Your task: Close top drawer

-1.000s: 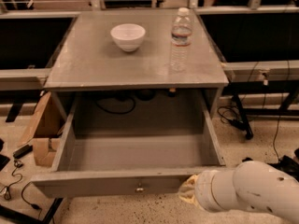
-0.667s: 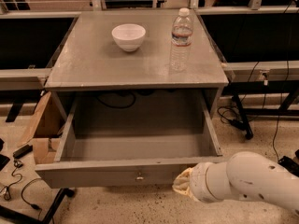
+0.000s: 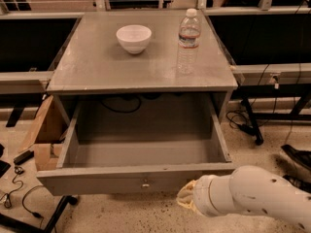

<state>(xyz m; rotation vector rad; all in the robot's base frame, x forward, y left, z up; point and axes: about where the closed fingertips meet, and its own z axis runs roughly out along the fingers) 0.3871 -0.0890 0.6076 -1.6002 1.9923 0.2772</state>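
The top drawer (image 3: 141, 154) is a wide grey wooden box pulled far out of the grey cabinet, and it is empty. Its flat front panel (image 3: 97, 182) runs across the lower part of the view, with a small brass knob (image 3: 145, 184) at its centre. My gripper (image 3: 185, 198) comes in from the lower right on a thick white arm (image 3: 252, 195). Its tan end sits right against the front panel, a little to the right of the knob. No other drawer fronts show.
A white bowl (image 3: 133, 38) and a clear water bottle (image 3: 188, 41) stand on the cabinet top (image 3: 97, 67). A cardboard box (image 3: 44, 132) and cables (image 3: 19, 193) lie on the floor at left. Black table legs and cables stand at right.
My arm has moved left along the drawer's front panel, from its right end toward the knob. The drawer looks a little further in than before.
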